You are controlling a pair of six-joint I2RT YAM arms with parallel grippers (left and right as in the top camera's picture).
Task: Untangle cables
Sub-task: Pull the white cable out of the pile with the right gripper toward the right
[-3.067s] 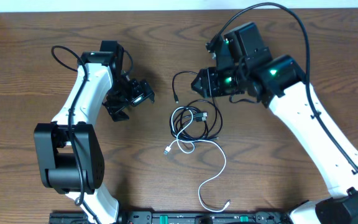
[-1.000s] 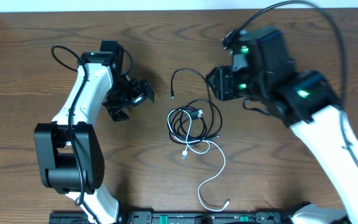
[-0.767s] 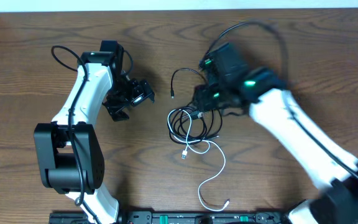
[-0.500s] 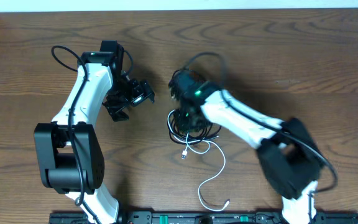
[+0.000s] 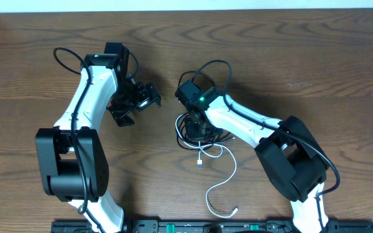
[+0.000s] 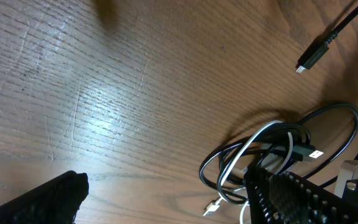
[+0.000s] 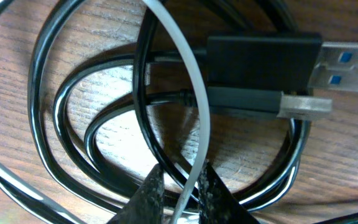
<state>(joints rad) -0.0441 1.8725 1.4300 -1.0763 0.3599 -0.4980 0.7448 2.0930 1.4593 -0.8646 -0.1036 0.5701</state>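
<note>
White thin cord [image 7: 194,112] sits clamped between the closed fingers of the right gripper [image 7: 180,186], in the bundle at the middle of the brown wooden table [image 5: 316,52]. Its tail trails toward 6 o'clock. The left gripper [image 5: 136,100], at 9 o'clock of the bundle, hangs spread apart and empty. Nothing pins the coiled glossy black cords [image 7: 61,124], so a pull could drag the whole tangle along. The rectangular black USB plug [image 7: 263,53] may also snag.

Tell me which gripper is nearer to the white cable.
Right. The right gripper is directly on the white cable, pinching it. The left gripper sits open, off to the cable's left side, touching nothing.
</note>
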